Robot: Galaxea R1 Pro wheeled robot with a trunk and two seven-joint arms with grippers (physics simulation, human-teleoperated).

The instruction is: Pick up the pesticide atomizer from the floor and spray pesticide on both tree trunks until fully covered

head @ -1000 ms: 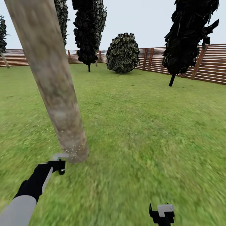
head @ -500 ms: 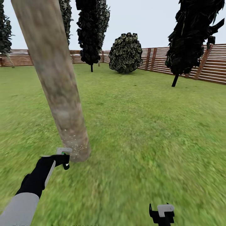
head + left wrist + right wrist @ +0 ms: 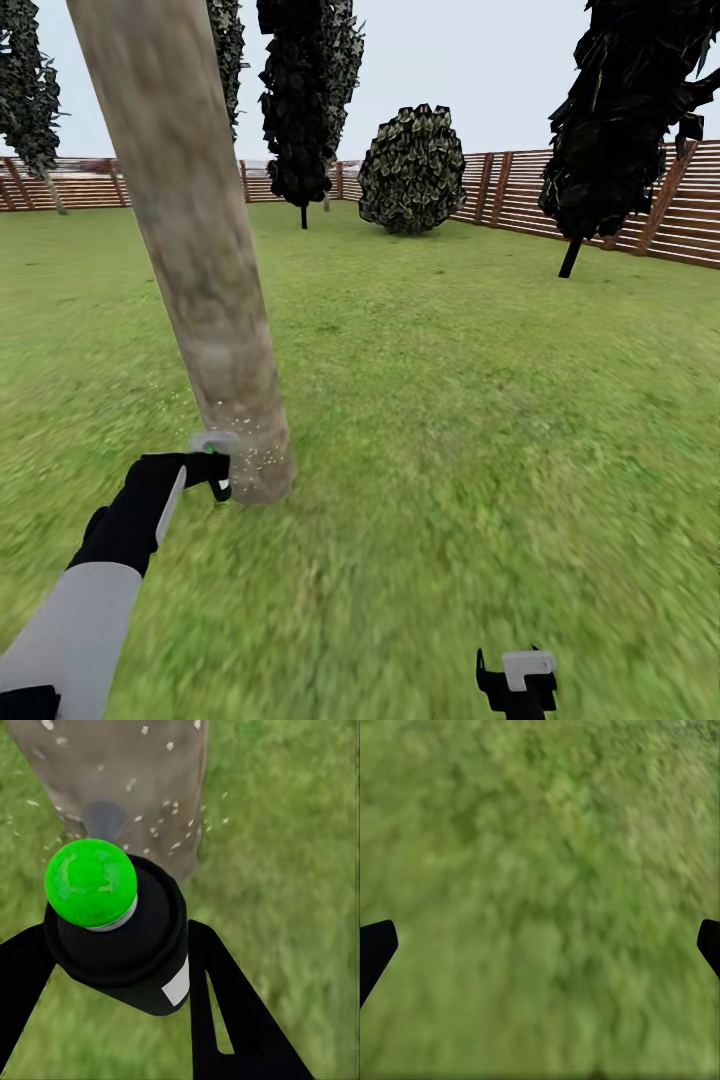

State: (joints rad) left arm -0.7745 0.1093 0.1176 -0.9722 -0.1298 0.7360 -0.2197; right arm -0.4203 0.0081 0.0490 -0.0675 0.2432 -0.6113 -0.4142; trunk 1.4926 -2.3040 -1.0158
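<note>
The left gripper (image 3: 112, 967) is clamping the pesticide atomizer (image 3: 124, 945), a black canister with a green cap (image 3: 90, 883), its two dark fingers (image 3: 225, 1012) pressing in on either side of the body. In the head view this gripper (image 3: 212, 470) is sitting at the lower left of the frame, just beside the foot of the tree trunk (image 3: 195, 250), with the nozzle end facing the bark. The trunk is rising from that point as a thick mottled cylinder, its long axis leaning up toward the upper left of the frame, so nearly all of its length is lying above the gripper. White specks of pesticide (image 3: 250, 455) are dotting only the lowest band of bark and the air around it; in the left wrist view the same specks (image 3: 161, 829) are showing on the trunk base straight ahead of the cap. To cover the rest, I judge the spray will need to climb along the trunk's axis, and the left arm is plainly the nearer one. The right gripper (image 3: 515, 680) is hanging at the bottom right of the head view, well apart from the trunk, its fingers spread wide over bare lawn (image 3: 540, 892) and holding nothing.
</note>
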